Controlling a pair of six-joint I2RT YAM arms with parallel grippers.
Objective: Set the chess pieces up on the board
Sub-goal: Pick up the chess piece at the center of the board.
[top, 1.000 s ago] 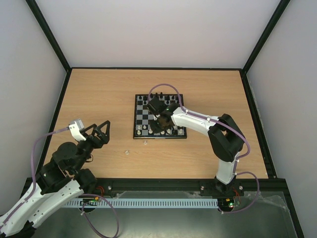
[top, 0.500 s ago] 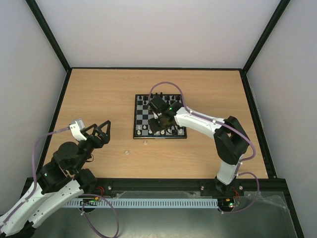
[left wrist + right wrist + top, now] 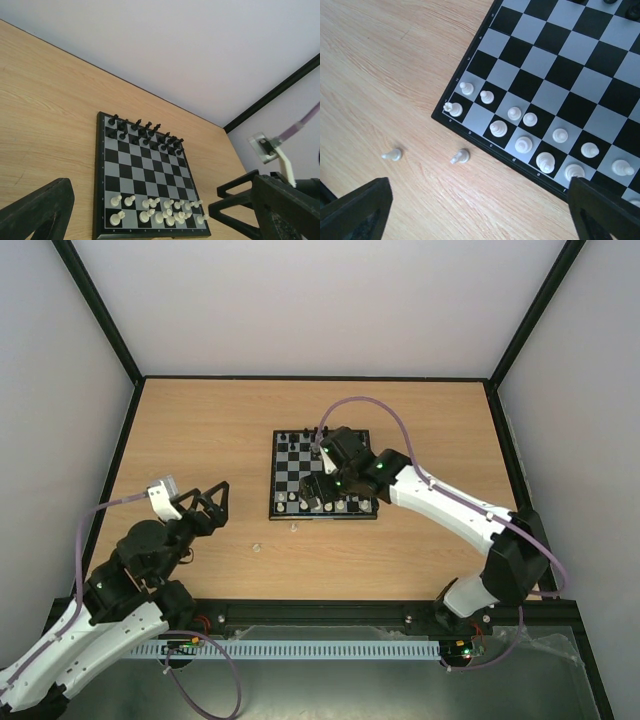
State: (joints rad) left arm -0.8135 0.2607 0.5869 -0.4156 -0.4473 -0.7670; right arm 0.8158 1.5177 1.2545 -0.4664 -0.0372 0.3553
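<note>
I see the chessboard (image 3: 290, 465) at the centre of the wooden surface (image 3: 200, 430). White chess pieces (image 3: 522, 145) stand along its near edge. Two stray white pieces (image 3: 460, 157) lie on the wood just off its corner. My right claw (image 3: 480, 200) hovers above the near part of the board, fingers spread wide. My left claw (image 3: 208, 502), at lower left, also gapes.

The table (image 3: 380, 65) looks matt wood-grain, the board (image 3: 536, 86) smooth and faintly glossy, the chess pieces (image 3: 498, 128) shiny plastic.

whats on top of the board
On the board, black chess pieces stand along the far rows, white chess pieces on the near two. From above, the right gripper hides some near squares.
</note>
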